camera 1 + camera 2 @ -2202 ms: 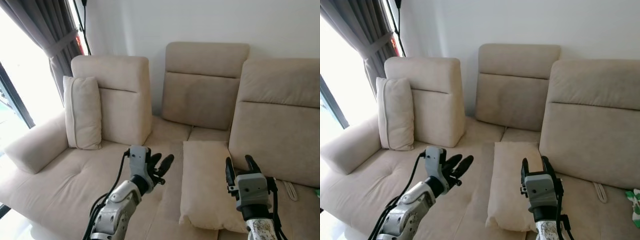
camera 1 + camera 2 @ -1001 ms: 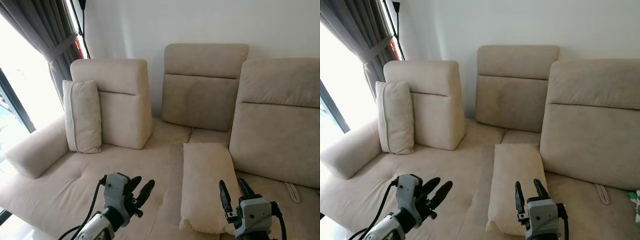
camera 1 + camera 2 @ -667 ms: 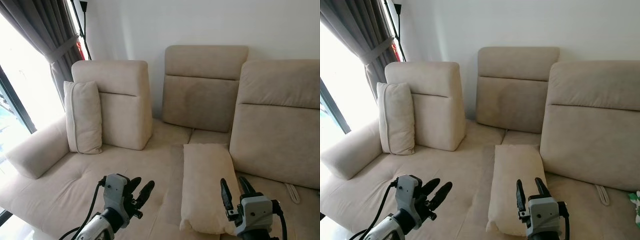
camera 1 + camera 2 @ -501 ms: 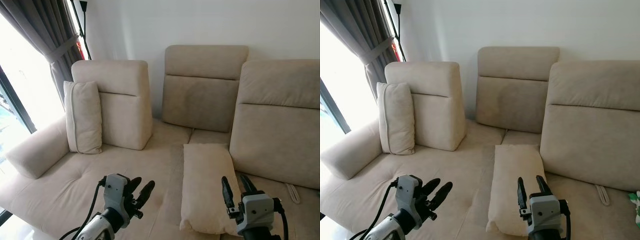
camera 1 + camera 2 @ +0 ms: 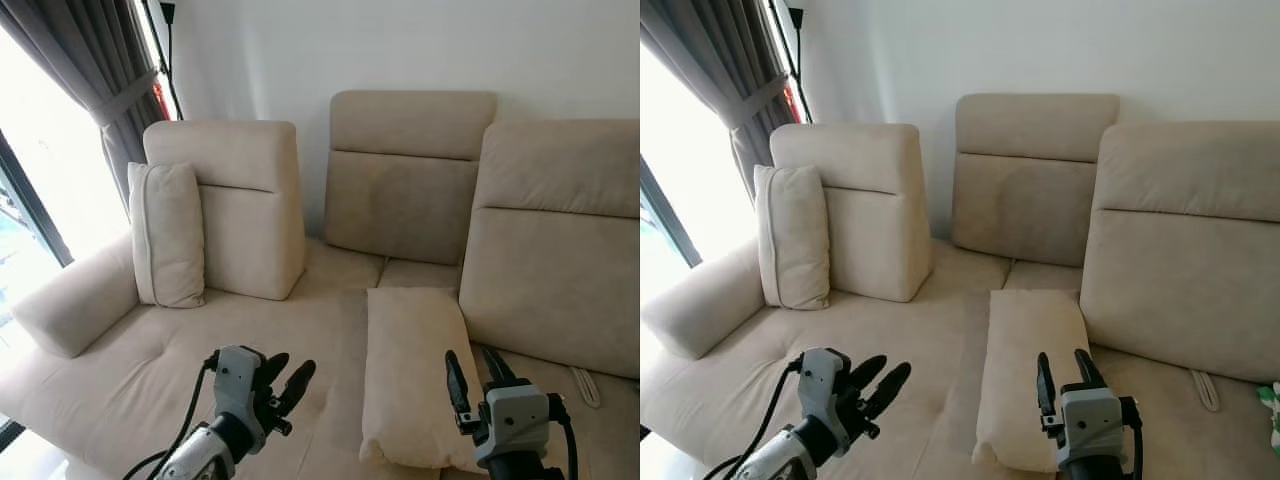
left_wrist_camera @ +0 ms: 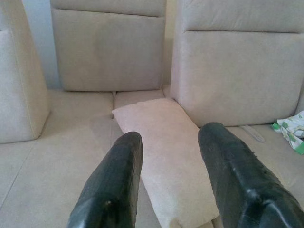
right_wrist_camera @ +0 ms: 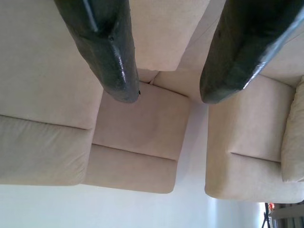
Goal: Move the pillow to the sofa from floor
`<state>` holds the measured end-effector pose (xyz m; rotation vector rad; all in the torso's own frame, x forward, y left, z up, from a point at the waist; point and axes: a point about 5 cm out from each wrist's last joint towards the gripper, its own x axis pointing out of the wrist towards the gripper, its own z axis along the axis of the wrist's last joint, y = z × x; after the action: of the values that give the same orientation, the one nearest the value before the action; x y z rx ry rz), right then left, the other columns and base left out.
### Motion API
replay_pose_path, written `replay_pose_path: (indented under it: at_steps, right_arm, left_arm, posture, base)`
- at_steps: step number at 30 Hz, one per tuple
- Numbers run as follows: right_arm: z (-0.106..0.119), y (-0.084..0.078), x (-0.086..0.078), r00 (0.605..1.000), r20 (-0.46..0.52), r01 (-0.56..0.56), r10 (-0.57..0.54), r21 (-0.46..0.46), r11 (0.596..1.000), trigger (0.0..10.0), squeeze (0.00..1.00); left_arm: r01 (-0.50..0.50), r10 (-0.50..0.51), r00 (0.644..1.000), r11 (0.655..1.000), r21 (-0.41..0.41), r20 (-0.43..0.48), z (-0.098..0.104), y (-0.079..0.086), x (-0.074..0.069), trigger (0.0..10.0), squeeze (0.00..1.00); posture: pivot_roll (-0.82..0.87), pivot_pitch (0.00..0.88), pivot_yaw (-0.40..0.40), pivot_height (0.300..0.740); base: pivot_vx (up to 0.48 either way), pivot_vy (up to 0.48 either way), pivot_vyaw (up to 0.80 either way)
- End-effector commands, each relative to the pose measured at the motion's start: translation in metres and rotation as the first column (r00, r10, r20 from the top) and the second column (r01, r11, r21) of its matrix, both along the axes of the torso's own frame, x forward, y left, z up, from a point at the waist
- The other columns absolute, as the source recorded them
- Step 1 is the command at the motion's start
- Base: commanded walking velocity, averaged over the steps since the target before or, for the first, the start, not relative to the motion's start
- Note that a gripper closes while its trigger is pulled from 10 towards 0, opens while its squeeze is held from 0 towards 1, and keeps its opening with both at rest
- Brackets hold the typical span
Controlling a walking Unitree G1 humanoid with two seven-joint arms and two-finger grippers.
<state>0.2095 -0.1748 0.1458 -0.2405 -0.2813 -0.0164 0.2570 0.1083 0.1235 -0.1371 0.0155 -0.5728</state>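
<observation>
Beige sofa (image 5: 250,330), pillow (image 5: 412,375) lying flat, left claw (image 5: 282,378) and right claw (image 5: 472,372) spread, empty

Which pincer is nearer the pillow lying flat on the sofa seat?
Right. The right pincer hangs open at the near right edge of the flat pillow, overlapping it. The left pincer, also open, is off to the pillow's left over bare seat cushion.

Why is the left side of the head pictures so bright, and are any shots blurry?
Eye views: daylight through the window blows out that edge, while the sofa stays evenly lit and sharp. Left wrist view: the pillow is clear, the left tool's fingers soft. Right wrist view: the right tool's fingers look slightly blurred.
</observation>
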Motion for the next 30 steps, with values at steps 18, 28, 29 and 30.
replay_pose_path:
  at_steps: [18,28,29,30]
  right_arm:
    - [-0.002,0.0005,-0.0006,1.0,-0.015,0.009,-0.008,0.013,1.0,10.0,0.0]
    - [-0.0023,0.0,-0.0004,1.0,-0.016,0.015,-0.015,0.014,1.0,10.0,0.0]
    - [-0.0023,0.0,-0.0004,1.0,-0.016,0.015,-0.015,0.014,1.0,10.0,0.0]
    - [-0.0023,-0.0001,-0.0003,1.0,-0.017,0.016,-0.016,0.014,1.0,10.0,0.0]
  left_arm:
    - [0.013,-0.013,1.0,1.0,-0.005,-0.023,-0.0045,-0.0028,0.0009,10.0,0.0]
    - [0.019,-0.02,1.0,1.0,-0.002,-0.023,-0.0043,-0.003,0.0016,10.0,0.0]
    - [0.019,-0.02,1.0,1.0,-0.002,-0.023,-0.0043,-0.003,0.0016,10.0,0.0]
    - [0.02,-0.02,1.0,1.0,-0.002,-0.023,-0.0043,-0.0031,0.0017,10.0,0.0]
  posture:
    - [0.0,0.0,0.118,0.74]
    - [-0.01,0.0,0.12,0.74]
    - [-0.01,0.0,0.12,0.74]
    - [-0.01,0.0,0.12,0.74]
  base:
    - [-0.269,0.0,0.0]
    - [-0.286,0.0,0.0]
    - [-0.281,0.0,0.0]
    - [-0.274,0.0,0.0]
